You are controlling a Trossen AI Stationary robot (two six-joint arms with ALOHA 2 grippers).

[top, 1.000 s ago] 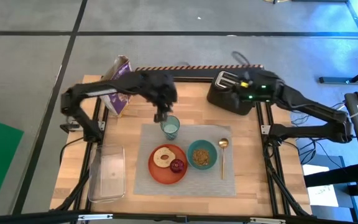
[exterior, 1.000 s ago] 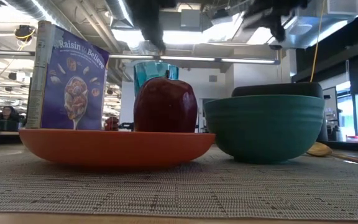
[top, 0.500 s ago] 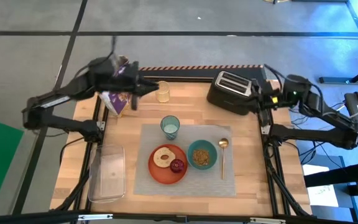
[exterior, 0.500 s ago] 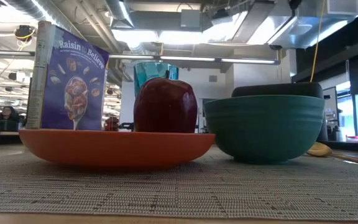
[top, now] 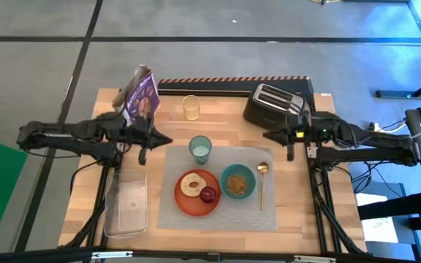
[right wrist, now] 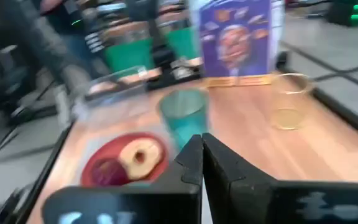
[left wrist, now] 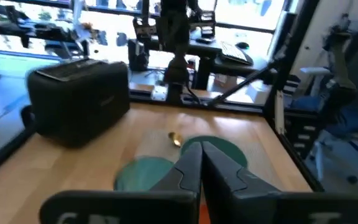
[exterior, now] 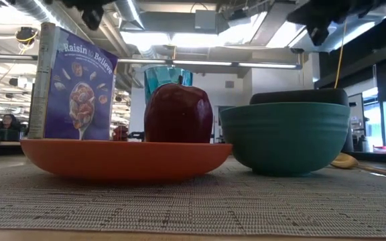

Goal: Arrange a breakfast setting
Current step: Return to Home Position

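On the grey placemat [top: 269, 212] sit the orange plate [top: 185, 203], carrying the bagel-like ring [top: 192, 184] and the dark red fruit [top: 208, 194], and the teal bowl [top: 237, 181]. The gold spoon [top: 262, 177] lies to the bowl's right. The green cup [top: 200, 149] stands on the mat's far edge. My left gripper [top: 168, 141] hovers shut, pointing level, left of the cup. My right gripper [top: 266, 134] hovers shut, pointing level, right of the cup, in front of the toaster. Both wrist views show the fingers closed together on nothing [left wrist: 201, 155] [right wrist: 201, 149].
A black toaster [top: 272, 106] stands at the far right. The purple cereal box [top: 139, 98] stands at the far left, with a clear glass [top: 190, 107] beside it. A clear container [top: 126, 204] lies at the near left. Bare wood lies between the cup and the far edge.
My left gripper has drawn back from above the green cup toward the table's left edge and tipped from pointing down to nearly level. My right gripper has pulled away from the toaster and come down level in front of it. The setting has kept still.
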